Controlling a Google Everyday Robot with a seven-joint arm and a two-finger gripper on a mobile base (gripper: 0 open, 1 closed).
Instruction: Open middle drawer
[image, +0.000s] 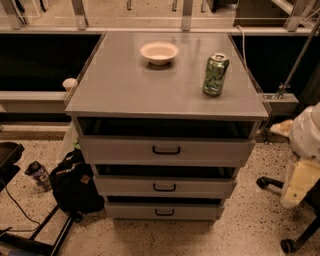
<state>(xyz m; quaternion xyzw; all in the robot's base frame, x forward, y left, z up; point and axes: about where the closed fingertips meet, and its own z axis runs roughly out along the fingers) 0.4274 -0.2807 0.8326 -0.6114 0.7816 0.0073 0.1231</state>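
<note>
The grey cabinet (120, 85) stands in the middle of the camera view with three drawers. The middle drawer (125, 185) is the second one, a flat grey front with a small black bar handle (164, 187) at its centre. A dark gap shows above its front. The top drawer (115, 149) and the lowest drawer (130, 211) sit above and below it. My gripper (298, 181), a cream-coloured piece under a white arm part (307, 132), hangs at the right edge, to the right of the cabinet and apart from it, at about the height of the middle drawer.
A pale bowl (159, 52) and a green can (215, 75) stand on the cabinet top. A black bag (75, 182) and a small bottle (39, 175) lie on the floor at the left. Chair wheels (285, 244) are on the floor at the right.
</note>
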